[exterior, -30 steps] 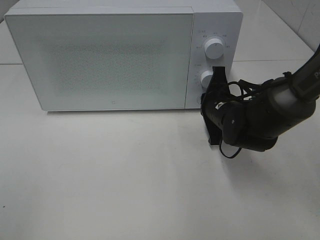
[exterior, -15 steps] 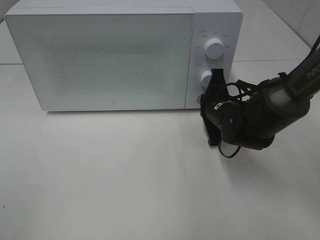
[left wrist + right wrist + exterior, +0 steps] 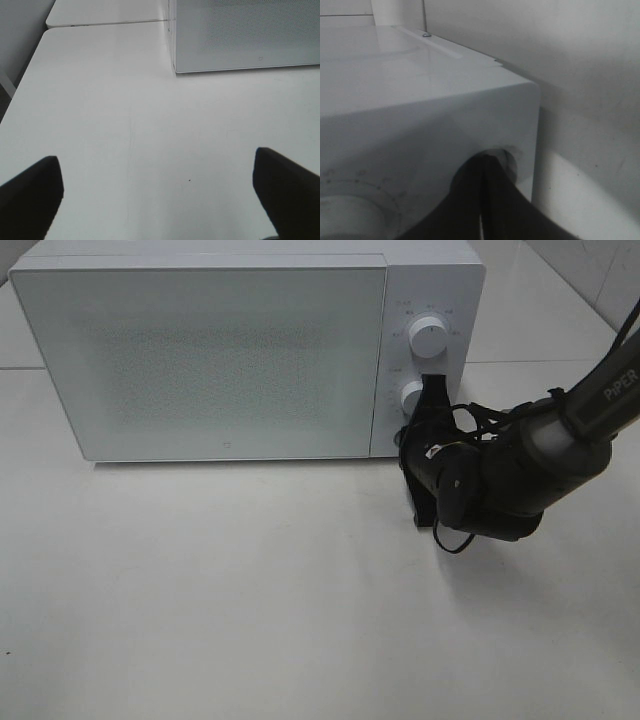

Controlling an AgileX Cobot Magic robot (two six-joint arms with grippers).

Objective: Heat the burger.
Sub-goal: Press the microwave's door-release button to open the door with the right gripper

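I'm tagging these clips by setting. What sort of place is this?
Probably a lab bench staged as a kitchen counter: a white microwave oven with two round dials stands on a plain white tabletop, and a black robot arm reaches its control panel.

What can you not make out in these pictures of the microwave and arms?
- Burger: in no view; the closed, frosted door of the microwave hides its inside.
- Control under the right gripper: covered by its shut jaws, right wrist view; by the arm, exterior high view.
- Dial markings: too small, exterior high view.
- Left gripper: left wrist view shows only its tips; the edge cuts off the rest.
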